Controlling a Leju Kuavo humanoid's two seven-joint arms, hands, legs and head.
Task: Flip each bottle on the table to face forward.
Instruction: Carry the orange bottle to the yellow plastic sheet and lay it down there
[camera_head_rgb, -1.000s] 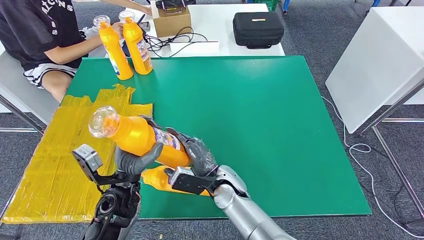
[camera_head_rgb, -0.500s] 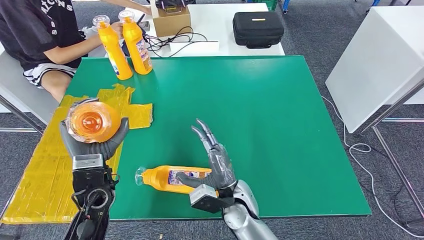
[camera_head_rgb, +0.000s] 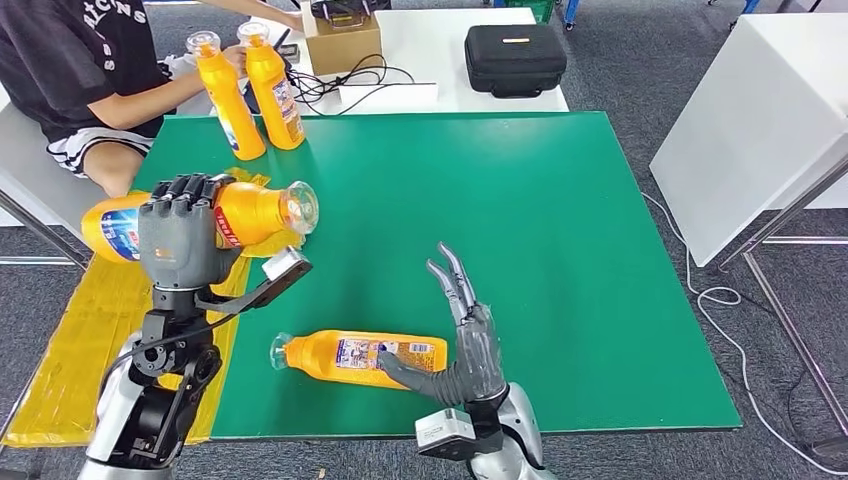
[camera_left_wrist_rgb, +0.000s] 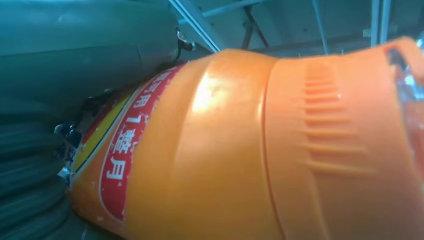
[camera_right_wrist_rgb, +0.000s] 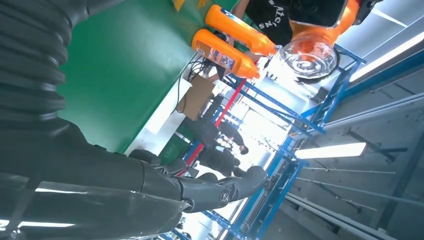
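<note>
**A:** Where are the bottles?

**B:** The left hand (camera_head_rgb: 183, 240) is wrapped around an orange bottle (camera_head_rgb: 225, 215), lifted above the left side of the green table (camera_head_rgb: 560, 250). It lies sideways in the air, clear cap toward the table's middle, base out past the table's left edge. The left wrist view shows its orange shoulder (camera_left_wrist_rgb: 225, 150) and a red label up close. A second orange bottle (camera_head_rgb: 360, 357) lies flat on the table near the front edge, cap pointing left.

**A:** And the right hand?

**B:** The right hand (camera_head_rgb: 468, 345) holds nothing. Its fingers are spread and point upward; its thumb is high above the lying bottle, only overlapping it in view.

**A:** Anything else?

**B:** Two more orange bottles (camera_head_rgb: 250, 95) stand upright together at the far left corner. Yellow sheeting (camera_head_rgb: 75, 340) covers the left edge. A seated person (camera_head_rgb: 85, 70) reaches toward the standing bottles. Behind, a white table (camera_head_rgb: 440, 40) carries a black case (camera_head_rgb: 515, 58) and a cardboard box (camera_head_rgb: 343, 42).
</note>
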